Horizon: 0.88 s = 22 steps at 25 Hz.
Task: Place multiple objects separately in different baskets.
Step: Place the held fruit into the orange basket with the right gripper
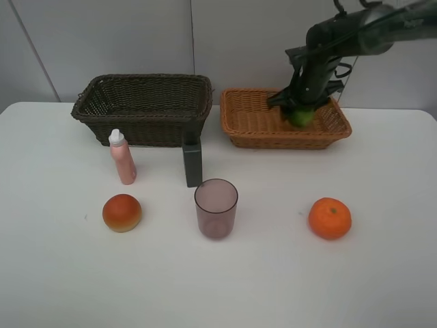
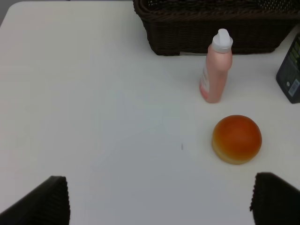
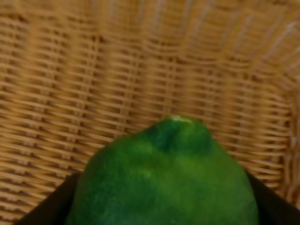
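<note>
Overhead view half-hid the lime (image 1: 302, 119) behind the right gripper (image 1: 299, 109). Its wrist cam showed it clamped, low inside the tan basket (image 1: 252, 128). Left gripper (image 2: 161, 204) gaped wide apart high above the table.

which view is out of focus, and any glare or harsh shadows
Right wrist: softest, the lime is too close and the tan basket weave smears behind it. Left wrist: crisp on the pink bottle and bun, shadows faint. Exterior high: even light, no glare, only a soft shadow under the orange.
</note>
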Motion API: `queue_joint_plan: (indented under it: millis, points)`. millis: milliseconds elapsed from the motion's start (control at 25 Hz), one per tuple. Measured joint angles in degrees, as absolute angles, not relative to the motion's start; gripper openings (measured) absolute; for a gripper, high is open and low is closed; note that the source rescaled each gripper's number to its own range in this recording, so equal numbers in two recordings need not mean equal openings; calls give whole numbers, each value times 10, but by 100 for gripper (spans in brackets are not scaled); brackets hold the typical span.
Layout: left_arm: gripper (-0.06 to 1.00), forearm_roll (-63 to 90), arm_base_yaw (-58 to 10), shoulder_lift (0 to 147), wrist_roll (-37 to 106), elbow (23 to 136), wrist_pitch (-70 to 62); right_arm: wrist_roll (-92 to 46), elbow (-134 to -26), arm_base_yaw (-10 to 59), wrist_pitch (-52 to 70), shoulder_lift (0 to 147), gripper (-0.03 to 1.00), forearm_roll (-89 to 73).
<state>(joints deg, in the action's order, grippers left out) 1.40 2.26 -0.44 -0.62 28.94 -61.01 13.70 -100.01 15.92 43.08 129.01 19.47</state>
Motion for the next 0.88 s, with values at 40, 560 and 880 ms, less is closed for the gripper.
queue_joint_plan:
  millis: [40, 560, 880]
  points:
    - [100, 14, 23, -4, -6, 289, -610, 137, -1000, 159, 430, 1295, 43, 195]
    - [100, 14, 23, -4, -6, 289, -610, 137, -1001, 159, 432, 1299, 43, 195]
    - [100, 14, 23, -4, -6, 289, -610, 137, -1001, 159, 426, 1299, 89, 195]
